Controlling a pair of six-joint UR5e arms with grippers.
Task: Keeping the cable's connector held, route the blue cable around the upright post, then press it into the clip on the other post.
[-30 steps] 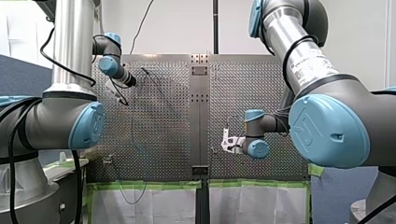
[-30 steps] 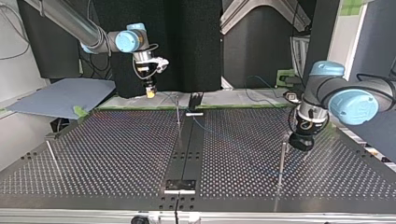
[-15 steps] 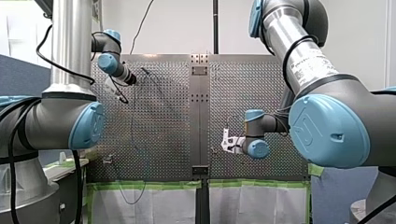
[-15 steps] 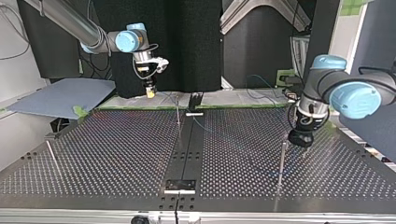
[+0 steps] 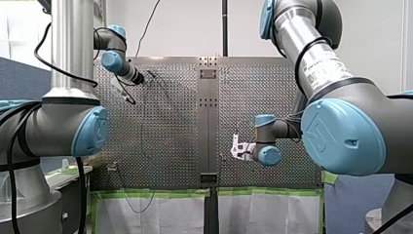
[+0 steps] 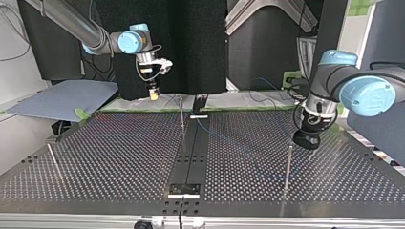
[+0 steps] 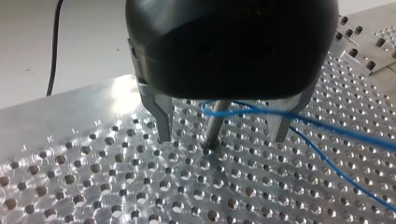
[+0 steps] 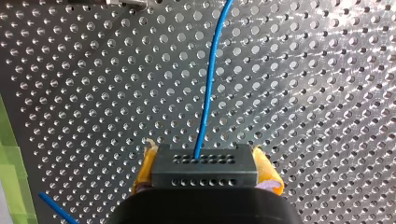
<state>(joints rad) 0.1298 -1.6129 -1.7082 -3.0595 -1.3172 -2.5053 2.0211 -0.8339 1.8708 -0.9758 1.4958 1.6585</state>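
Observation:
In the left wrist view my black left gripper (image 7: pixel 222 136) stands open, its metal fingers (image 7: pixel 163 122) on either side of a thin upright post (image 7: pixel 215 126). The blue cable (image 7: pixel 327 128) loops round that post just under the gripper body and trails off to one side. Neither finger touches the cable or the post. In the top view this gripper (image 6: pixel 305 141) hangs over the post (image 6: pixel 288 164) at the right. My right gripper (image 8: pixel 205 186) is shut, yellow pads on the black connector (image 8: pixel 205 165); the cable (image 8: pixel 210 84) runs straight ahead from it. It hovers at the far edge (image 6: pixel 153 94).
A second thin post (image 6: pixel 182 117) rises by the dark centre strip (image 6: pixel 191 157), and a third (image 6: pixel 53 160) stands at the top view's left. Green tape (image 5: pixel 156 193) lines the board's near edge in the front view. A black cable (image 7: pixel 53 46) lies beyond the board.
My left gripper has shifted a little toward the far end of the board in the front view, and the cable's slack has drifted with it. My right gripper has stayed put.

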